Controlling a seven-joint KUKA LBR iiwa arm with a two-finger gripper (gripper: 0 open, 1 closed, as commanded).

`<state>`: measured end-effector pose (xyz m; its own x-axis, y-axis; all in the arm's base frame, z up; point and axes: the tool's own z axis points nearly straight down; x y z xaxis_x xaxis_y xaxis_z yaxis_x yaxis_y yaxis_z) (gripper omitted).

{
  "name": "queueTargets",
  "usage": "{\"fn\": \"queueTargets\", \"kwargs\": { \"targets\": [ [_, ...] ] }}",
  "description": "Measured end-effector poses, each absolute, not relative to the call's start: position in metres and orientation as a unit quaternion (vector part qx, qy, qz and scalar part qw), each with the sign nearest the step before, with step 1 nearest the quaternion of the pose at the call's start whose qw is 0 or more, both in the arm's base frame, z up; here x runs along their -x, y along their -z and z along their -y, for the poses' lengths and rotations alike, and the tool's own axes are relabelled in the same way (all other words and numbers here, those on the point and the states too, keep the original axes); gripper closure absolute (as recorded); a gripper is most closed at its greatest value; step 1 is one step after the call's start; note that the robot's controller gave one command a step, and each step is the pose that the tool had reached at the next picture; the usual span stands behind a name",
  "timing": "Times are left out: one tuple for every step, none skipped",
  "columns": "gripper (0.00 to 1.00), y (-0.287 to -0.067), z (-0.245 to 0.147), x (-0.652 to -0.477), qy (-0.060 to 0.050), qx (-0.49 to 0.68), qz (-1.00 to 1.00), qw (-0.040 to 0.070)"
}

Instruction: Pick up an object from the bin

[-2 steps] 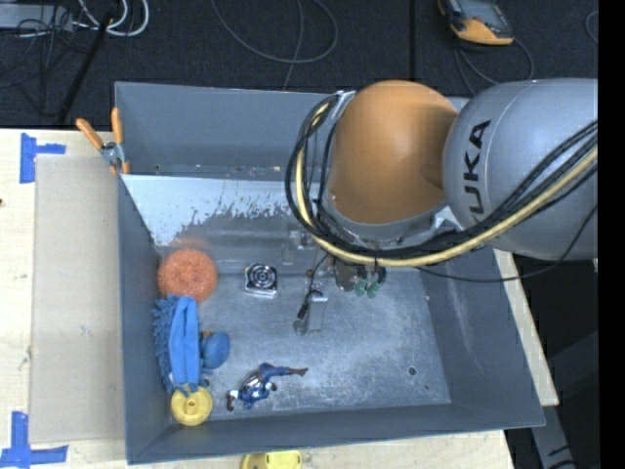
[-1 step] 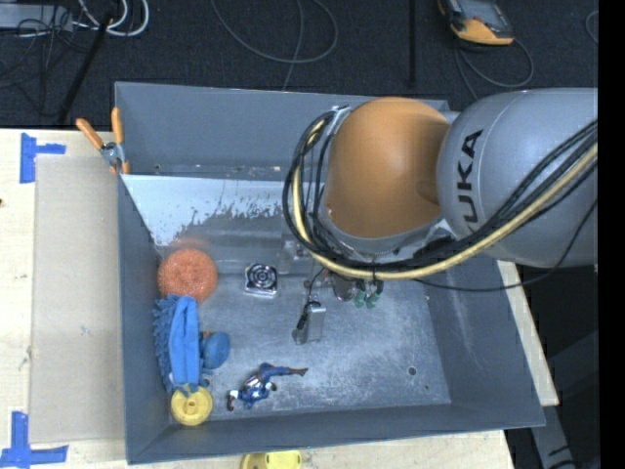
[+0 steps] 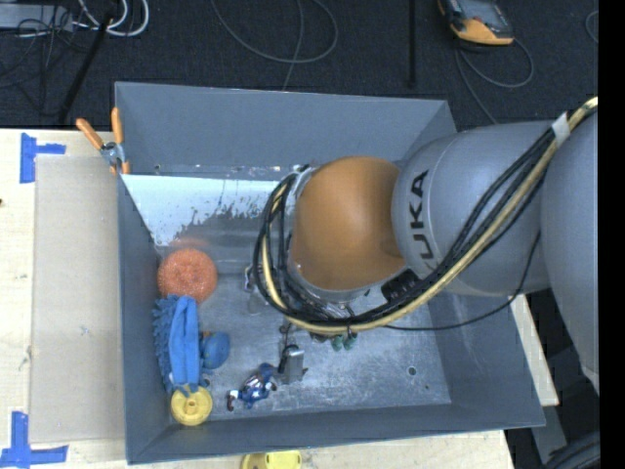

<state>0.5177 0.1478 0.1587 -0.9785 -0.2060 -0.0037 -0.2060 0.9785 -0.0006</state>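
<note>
Where the big grey arm [image 3: 469, 213] comes down into the bin [image 3: 410, 379], its pincer [image 3: 291, 362] pokes out low, under a round orange cover [image 3: 342, 223]. Black and yellow cables [image 3: 266, 252] loop round that cover. The pincer is small and dark, and I cannot tell if it is open or shut. I see nothing held in it.

One little toy [image 3: 254, 389] lies closest to the pincer, just below it and to the left, near the front wall of the bin. It is blue and white with dark bits, bumpy and shiny, and it may be a tiny car or figure. It sits on the bare floor, apart from the pincer.

Farther left there are four more things, so five in all. One blue lump [image 3: 216, 348] is smooth and round like a small ball. It touches one long blue duster [image 3: 181, 338], which looks soft and fuzzy with a frilly edge. At the bottom end of the duster lies one yellow ring [image 3: 191, 405], round and hard-looking, in the front left corner. Above the duster sits one orange ball [image 3: 187, 274], rough and scratchy like a scrubber.

The bin is grey metal with slanted walls, and its floor is scuffed and speckled.
</note>
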Motion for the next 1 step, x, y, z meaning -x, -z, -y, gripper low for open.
{"fn": "queueTargets", "kwargs": {
  "targets": [
    [0.0, -0.1349, -0.1267, -0.4878, -0.001, 0.149, -0.989, -0.002]
  ]
}}
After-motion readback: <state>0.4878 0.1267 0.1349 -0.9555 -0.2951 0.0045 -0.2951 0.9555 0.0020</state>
